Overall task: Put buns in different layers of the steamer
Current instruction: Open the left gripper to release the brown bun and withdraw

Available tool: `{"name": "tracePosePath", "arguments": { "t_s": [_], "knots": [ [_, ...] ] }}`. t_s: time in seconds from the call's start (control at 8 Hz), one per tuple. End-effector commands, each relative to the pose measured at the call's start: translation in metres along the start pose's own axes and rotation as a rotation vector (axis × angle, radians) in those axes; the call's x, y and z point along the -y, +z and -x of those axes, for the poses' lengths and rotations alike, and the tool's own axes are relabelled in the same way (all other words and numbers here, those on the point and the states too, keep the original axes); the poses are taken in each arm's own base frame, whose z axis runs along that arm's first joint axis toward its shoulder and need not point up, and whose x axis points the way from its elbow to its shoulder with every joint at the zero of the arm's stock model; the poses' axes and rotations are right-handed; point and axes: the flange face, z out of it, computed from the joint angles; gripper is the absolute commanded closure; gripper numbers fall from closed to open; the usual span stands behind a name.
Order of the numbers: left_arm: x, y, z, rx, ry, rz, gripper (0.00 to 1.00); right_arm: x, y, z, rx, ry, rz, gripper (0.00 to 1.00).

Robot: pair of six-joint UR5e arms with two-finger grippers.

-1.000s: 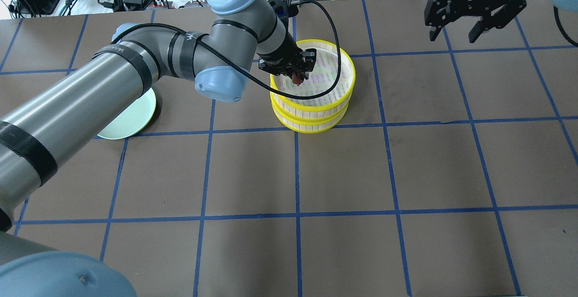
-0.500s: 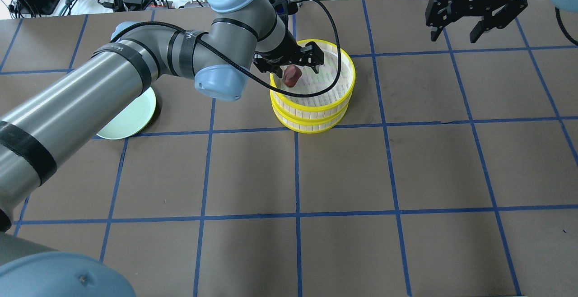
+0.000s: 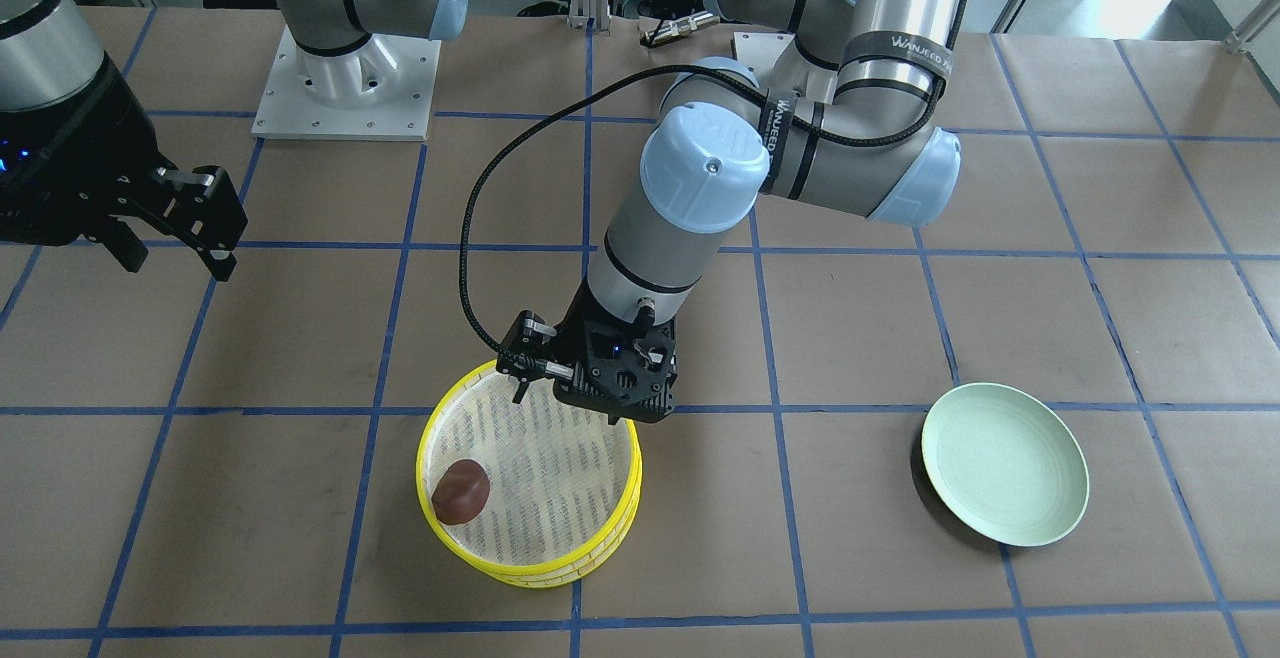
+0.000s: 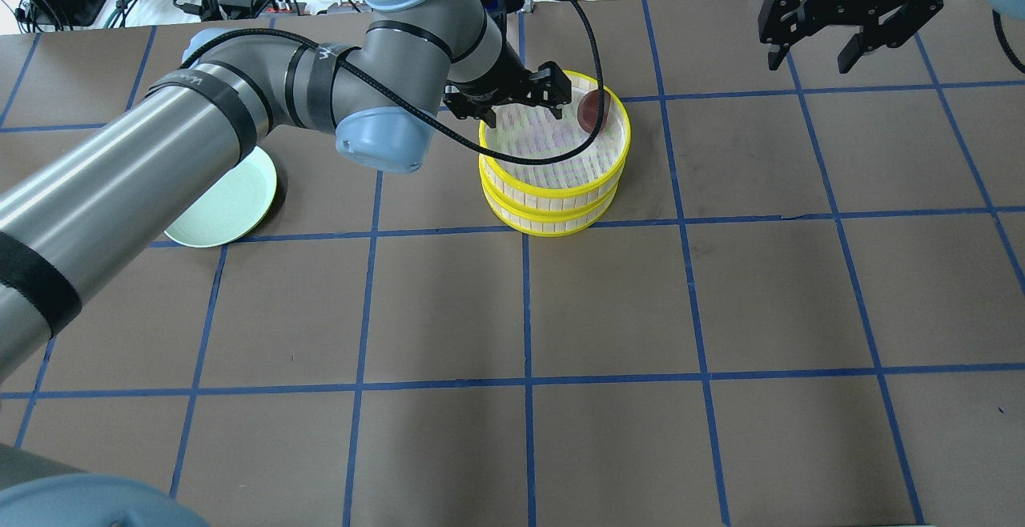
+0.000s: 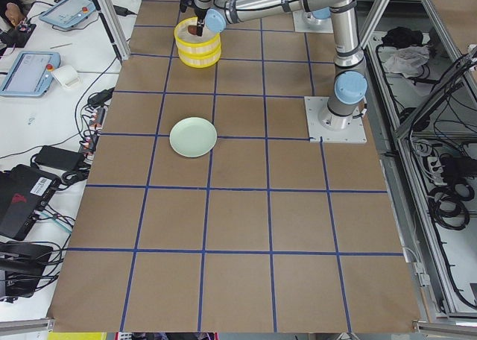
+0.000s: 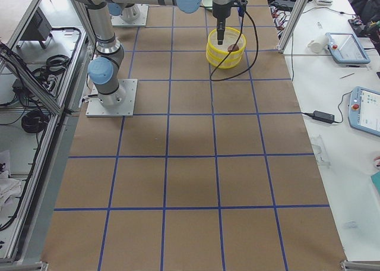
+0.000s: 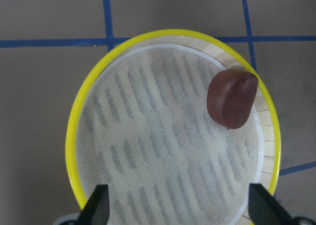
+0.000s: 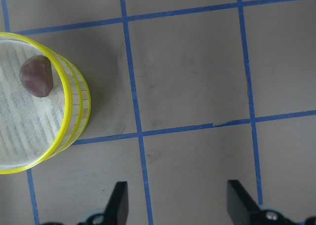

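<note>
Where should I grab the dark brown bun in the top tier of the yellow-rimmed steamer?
Come straight down and pinch the dark brown bun across its rounded middle, closing along the steamer's yellow rim rather than toward it: the bun lies against that rim, so the wall side likely has no room.

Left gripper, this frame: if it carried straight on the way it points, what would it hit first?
Most likely the bare mesh floor in the top tier of the steamer. The left gripper hangs open, pointing down into it; the brown bun lies off to one side, outside that line.
</note>
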Motion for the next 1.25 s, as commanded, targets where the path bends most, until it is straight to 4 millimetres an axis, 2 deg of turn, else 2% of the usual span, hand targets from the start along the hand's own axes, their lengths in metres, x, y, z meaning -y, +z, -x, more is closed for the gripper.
{"name": "tracePosePath", "arguments": {
  "t_s": [0.0, 0.12, 0.38, 0.5, 0.62, 0.75, 0.88, 1.12],
  "knots": [
    [0.008, -0.037, 0.047, 0.243, 0.089, 0.0, 0.0, -0.003, -0.005, 0.001, -0.001, -0.001, -0.006, 0.25],
    [0.01, -0.055, 0.083, 0.275, 0.036, 0.058, 0.0, -0.006, -0.011, 0.001, -0.001, -0.001, -0.02, 0.24],
    [0.013, -0.099, 0.141, 0.3, -0.078, 0.093, 0.0, -0.006, -0.012, 0.001, 0.002, -0.001, -0.025, 0.24],
    [0.009, -0.128, 0.17, 0.309, -0.122, 0.11, 0.0, -0.006, -0.01, 0.001, 0.002, -0.001, -0.019, 0.24],
    [-0.004, -0.16, 0.192, 0.314, -0.158, 0.146, 0.0, -0.006, -0.01, 0.001, 0.001, -0.001, -0.017, 0.24],
    [-0.02, -0.189, 0.197, 0.317, -0.19, 0.17, 0.0, -0.006, -0.01, 0.002, 0.008, -0.001, -0.019, 0.24],
    [-0.03, -0.209, 0.195, 0.315, -0.202, 0.17, 0.0, -0.005, -0.009, 0.001, 0.007, -0.001, -0.017, 0.24],
    [-0.043, -0.219, 0.193, 0.326, -0.216, 0.181, 0.0, -0.005, -0.007, 0.002, 0.011, 0.0, -0.014, 0.24]
  ]
}}
